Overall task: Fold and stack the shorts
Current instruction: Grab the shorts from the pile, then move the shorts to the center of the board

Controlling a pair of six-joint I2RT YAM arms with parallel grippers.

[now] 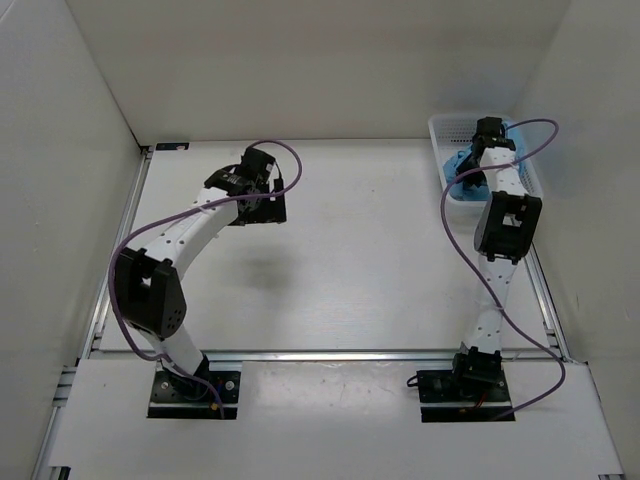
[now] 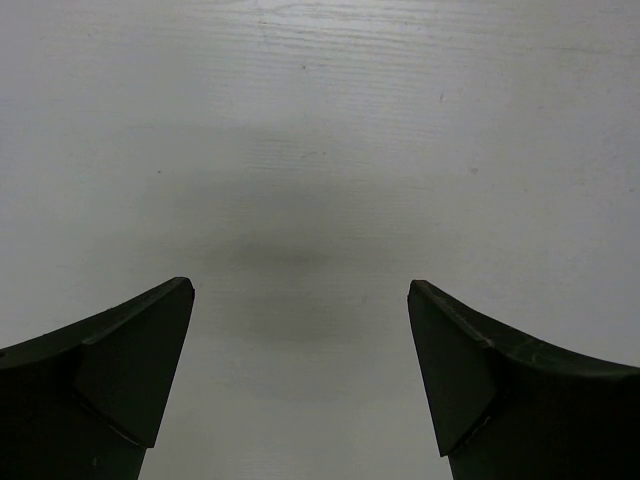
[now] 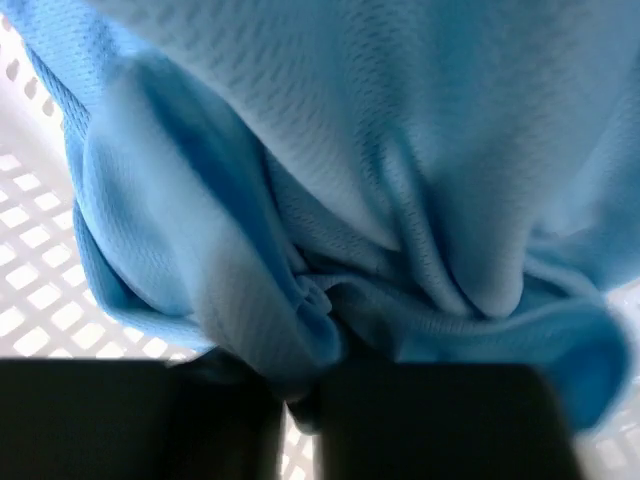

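Right end effector (image 3: 300, 415) clenches a fold of the sky-blue shorts (image 3: 380, 180) inside the white mesh basket (image 3: 30, 300); left end effector (image 2: 300, 340) hangs released. I judge this the pickup step; next I must lift them out onto the desk (image 2: 320, 120).

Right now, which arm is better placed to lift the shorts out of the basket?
Right. The right gripper is inside the basket, closed on a fold of the shorts. The left gripper hangs open above the table, far from the basket.
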